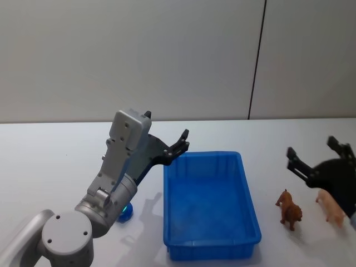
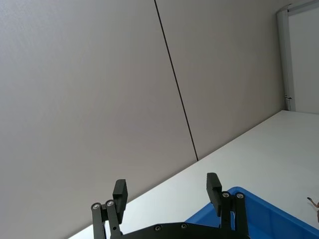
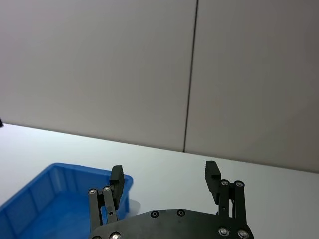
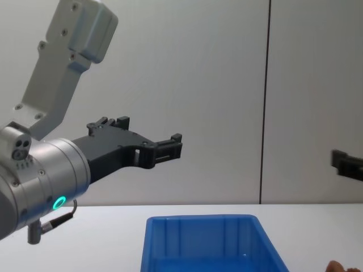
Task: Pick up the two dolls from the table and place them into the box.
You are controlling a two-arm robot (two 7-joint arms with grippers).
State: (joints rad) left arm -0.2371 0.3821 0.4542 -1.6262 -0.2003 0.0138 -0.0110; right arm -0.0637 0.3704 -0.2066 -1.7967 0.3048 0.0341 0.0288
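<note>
Okay, brown doll (image 1: 290,209) and pink doll (image 1: 331,207) stand on the counter (image 1: 55,161) right of the box (image 1: 211,251). Right gripper (image 1: 311,147) hovers above, jaws released; best to descend squarely astride the brown body. Left gripper (image 2: 167,184) idles raised, jaws released too.

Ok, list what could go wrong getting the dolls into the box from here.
1. The brown doll and pink doll stand close together right of the box. The open right gripper, closing on one, might knock the other over.
2. The left gripper, open, hangs near the box's far left corner, so the arms could crowd each other at the drop.
</note>
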